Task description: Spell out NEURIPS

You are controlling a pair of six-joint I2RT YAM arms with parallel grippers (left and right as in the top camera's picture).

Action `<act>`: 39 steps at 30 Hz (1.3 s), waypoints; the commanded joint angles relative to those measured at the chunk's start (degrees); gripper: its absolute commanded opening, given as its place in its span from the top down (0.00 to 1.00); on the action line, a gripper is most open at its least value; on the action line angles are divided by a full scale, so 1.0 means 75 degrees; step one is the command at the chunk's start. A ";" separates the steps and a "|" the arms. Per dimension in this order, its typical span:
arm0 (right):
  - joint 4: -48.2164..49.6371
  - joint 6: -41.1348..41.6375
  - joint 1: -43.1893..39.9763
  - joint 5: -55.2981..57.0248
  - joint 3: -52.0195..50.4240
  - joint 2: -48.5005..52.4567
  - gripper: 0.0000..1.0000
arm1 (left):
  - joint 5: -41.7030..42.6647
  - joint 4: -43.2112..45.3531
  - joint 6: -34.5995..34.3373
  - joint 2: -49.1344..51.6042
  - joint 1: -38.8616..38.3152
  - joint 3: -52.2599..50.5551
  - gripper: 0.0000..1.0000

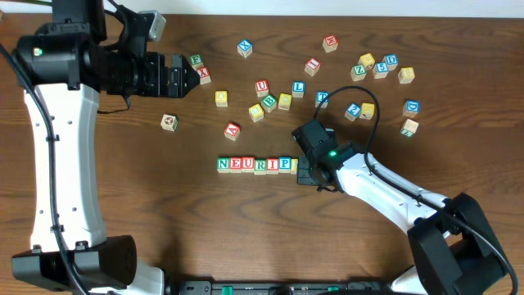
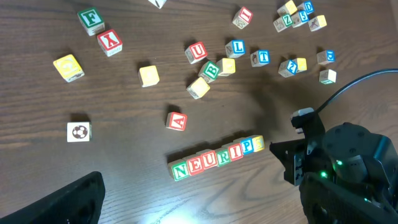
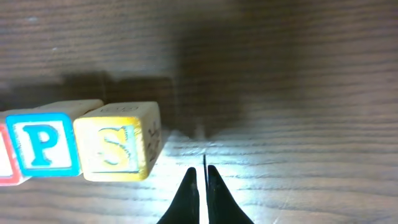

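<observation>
Dark wood-grain tabletop (image 1: 123,205) fills every view, bare apart from the scattered letter cubes.

I start at the right gripper (image 3: 203,180). Its jaws are pressed together on nothing, with the tips low over the wood just to the right of the S cube (image 3: 118,142) and not touching it. That yellow-faced cube closes the NEURIPS row (image 1: 255,165), sitting against the P cube (image 3: 42,144). The row lies in the middle of the table, a little nearer me than the loose cubes (image 1: 270,102) strewn across the far half. The left gripper (image 1: 192,76) hangs over the far left with its jaws spread wide and empty.

I judge these cubes to be light, rigid wood with smooth painted faces. They won't crush, but they will slide or twist at a slight nudge, and one bump could skew the whole line. If a cube in the row needs correcting, I'd pinch its front and back faces, since its neighbours block the sides. The S cube alone offers a free right face for a gentle push.

From overhead, the right wrist covers the row's end, so the S can't be read there. The right wrist view cuts the row off left of the P, showing only a sliver of a red letter. The left wrist view shows two dark fingers (image 2: 68,199) at the bottom edge. Several far cubes are too small to read.
</observation>
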 commanded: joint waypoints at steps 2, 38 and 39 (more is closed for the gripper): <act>-0.0085 0.0294 0.0169 -0.0358 -0.0055 0.0038 0.99 | 0.0070 -0.0020 0.0111 -0.0064 0.0026 0.0119 0.02; 0.0227 0.0242 0.0618 -0.0224 -0.0055 0.0038 0.99 | 0.0070 -0.0020 0.0108 -0.0064 0.0026 0.0119 0.02; 0.0227 0.0242 0.0618 -0.0169 -0.0055 0.0038 0.99 | 0.0070 -0.0020 0.0108 -0.0064 0.0026 0.0119 0.02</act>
